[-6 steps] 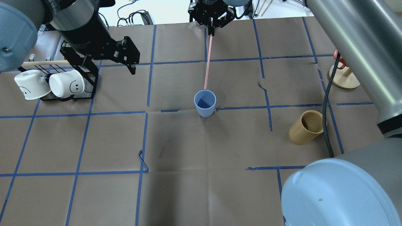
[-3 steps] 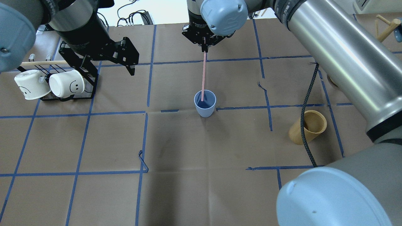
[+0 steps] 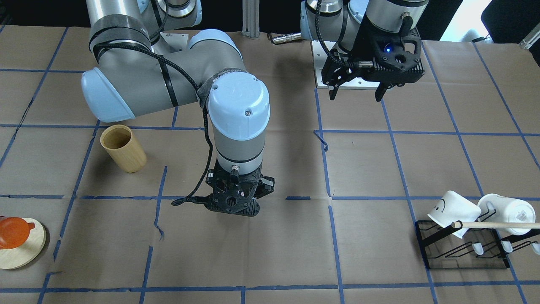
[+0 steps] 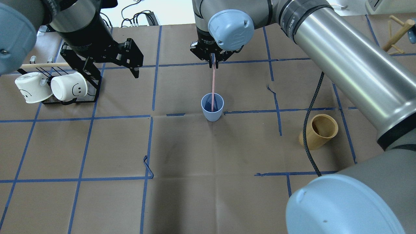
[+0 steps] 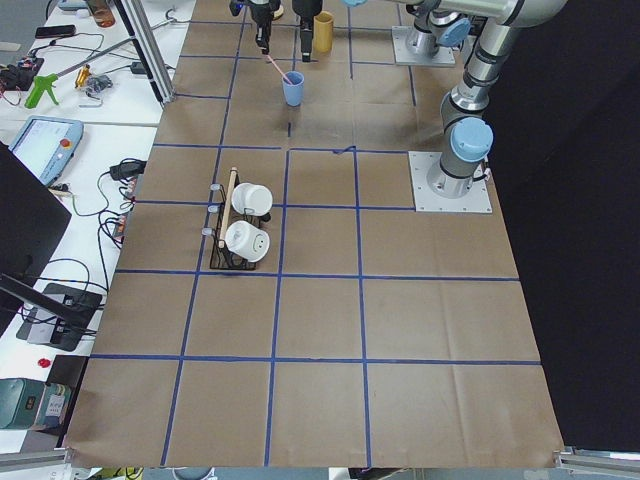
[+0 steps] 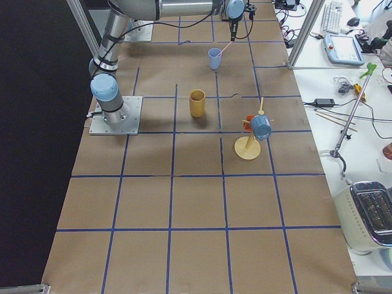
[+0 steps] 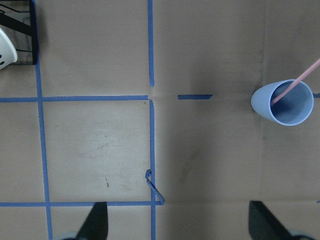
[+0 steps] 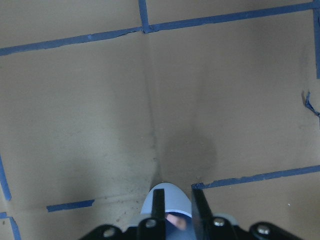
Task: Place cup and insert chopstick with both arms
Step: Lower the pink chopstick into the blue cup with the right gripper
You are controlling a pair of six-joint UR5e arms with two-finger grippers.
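The light blue cup [image 4: 212, 109] stands upright near the table's middle. It also shows in the left wrist view [image 7: 283, 104] and the side views [image 5: 292, 90] [image 6: 214, 59]. A pale pink chopstick [image 4: 213, 84] slants from my right gripper [image 4: 213, 63] down into the cup, with its lower end inside the rim. The right gripper is starting to open at the chopstick's top end. In the right wrist view the cup [image 8: 167, 196] sits just under its fingers [image 8: 158, 210]. In the front view the right gripper [image 3: 234, 207] hides the cup. My left gripper [image 4: 113, 72] [image 3: 355, 97] is open and empty, well left of the cup.
A tan wooden cylinder [image 4: 318, 131] [image 3: 123, 147] stands to the cup's right. A black rack with two white mugs [image 4: 52, 87] and a wooden rod [image 4: 45, 65] is at the left. A black cable [image 4: 308, 123] hangs from the right arm. An orange piece sits on a round wooden base [image 3: 19, 242].
My right gripper has come nearer and lower with the chopstick. The chopstick's tip went from just behind the cup's rim to inside the cup. The left arm has stayed put.
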